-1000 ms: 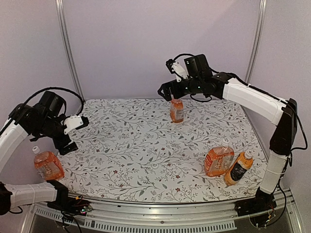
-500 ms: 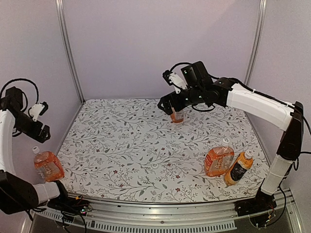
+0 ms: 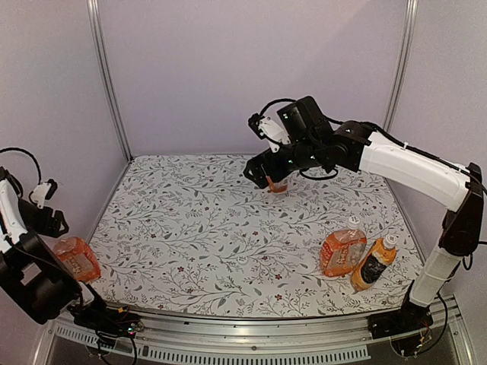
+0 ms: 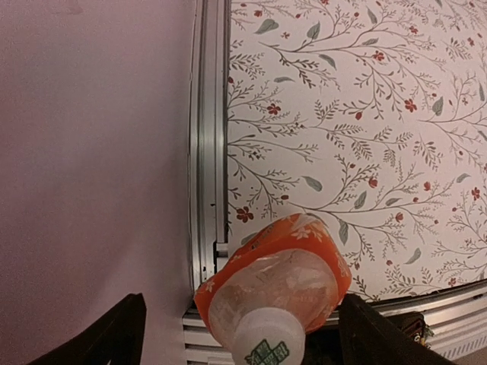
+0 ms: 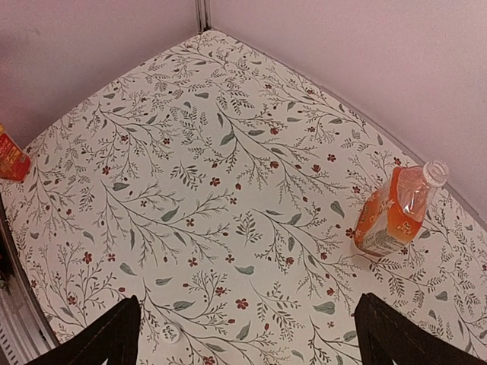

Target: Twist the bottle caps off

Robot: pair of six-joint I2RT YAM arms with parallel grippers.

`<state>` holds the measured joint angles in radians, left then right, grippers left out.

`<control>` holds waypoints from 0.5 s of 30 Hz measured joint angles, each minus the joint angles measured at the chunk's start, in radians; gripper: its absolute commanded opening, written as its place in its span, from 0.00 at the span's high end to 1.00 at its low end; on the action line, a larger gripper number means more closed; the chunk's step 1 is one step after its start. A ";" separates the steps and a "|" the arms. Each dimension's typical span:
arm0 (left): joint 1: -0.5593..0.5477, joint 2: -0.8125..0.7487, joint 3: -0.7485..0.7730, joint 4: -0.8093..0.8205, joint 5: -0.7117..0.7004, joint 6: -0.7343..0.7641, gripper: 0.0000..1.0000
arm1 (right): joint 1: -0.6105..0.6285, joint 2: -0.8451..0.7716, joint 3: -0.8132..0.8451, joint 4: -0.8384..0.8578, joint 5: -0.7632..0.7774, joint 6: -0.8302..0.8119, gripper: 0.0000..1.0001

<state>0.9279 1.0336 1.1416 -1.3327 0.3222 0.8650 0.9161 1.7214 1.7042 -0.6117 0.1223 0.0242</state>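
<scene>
Left gripper (image 4: 245, 333), jaws open, hung over the white cap (image 4: 262, 351) of an orange bottle (image 4: 293, 262) at the table's (image 4: 342, 114) near left edge. Right gripper (image 5: 247, 332), jaws wide apart, hovered above the table.

— Covering the table?
— White cloth (image 3: 213, 228), printed all over with grey leafy sprigs and small red flowers.
— Around it?
— Pale lilac walls (image 3: 228, 68) behind and at both sides, with two silver metal posts (image 3: 106, 76) rising at the back corners.
— Along the near edge?
— Ribbed aluminium rail (image 3: 251, 351), with a small dark board (image 3: 125, 329) and black wires at its left end.
</scene>
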 measured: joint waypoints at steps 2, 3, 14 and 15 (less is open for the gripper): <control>0.040 0.008 -0.008 -0.001 0.018 0.029 0.15 | 0.011 0.000 0.002 -0.010 0.011 -0.003 0.01; 0.053 0.008 -0.008 0.000 0.030 0.043 0.16 | 0.015 0.000 0.002 -0.013 0.017 -0.003 0.01; 0.070 -0.005 -0.070 -0.002 0.072 0.102 0.43 | 0.026 0.000 0.003 -0.031 0.050 -0.033 0.01; 0.070 -0.002 -0.079 -0.002 0.071 0.104 0.51 | 0.026 0.000 0.003 -0.031 0.051 -0.034 0.01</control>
<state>0.9981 1.0313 1.0622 -1.3346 0.3935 0.9691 0.9421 1.7214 1.7077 -0.6430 0.1734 -0.0101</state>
